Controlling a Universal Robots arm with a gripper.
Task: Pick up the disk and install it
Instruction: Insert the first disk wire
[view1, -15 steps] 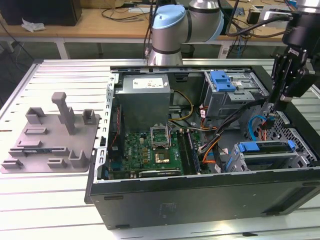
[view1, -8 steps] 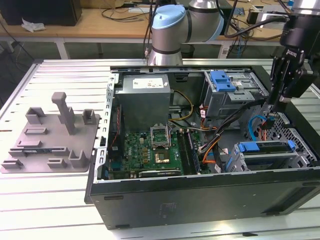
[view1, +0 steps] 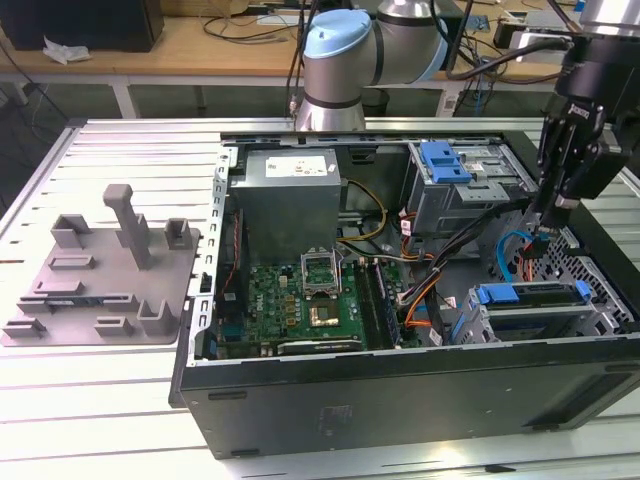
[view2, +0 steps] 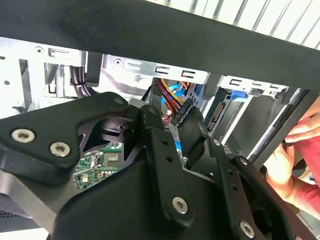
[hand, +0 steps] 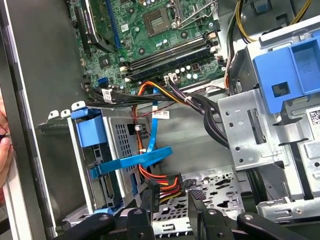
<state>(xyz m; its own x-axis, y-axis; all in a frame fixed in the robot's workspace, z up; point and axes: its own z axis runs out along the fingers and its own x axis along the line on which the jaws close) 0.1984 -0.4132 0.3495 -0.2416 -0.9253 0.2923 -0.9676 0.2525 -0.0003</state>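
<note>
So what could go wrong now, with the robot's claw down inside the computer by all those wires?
The gripper hangs low among the red, orange and yellow wires, right by the blue band. A move from here might snag one or tug it loose. A person's hand is at the edge of the case, close to the gripper, so it could get bumped.

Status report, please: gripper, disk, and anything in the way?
Gripper part open by power connector. Disk sits in drive cage beside gripper. Person's hand at case edge.
</note>
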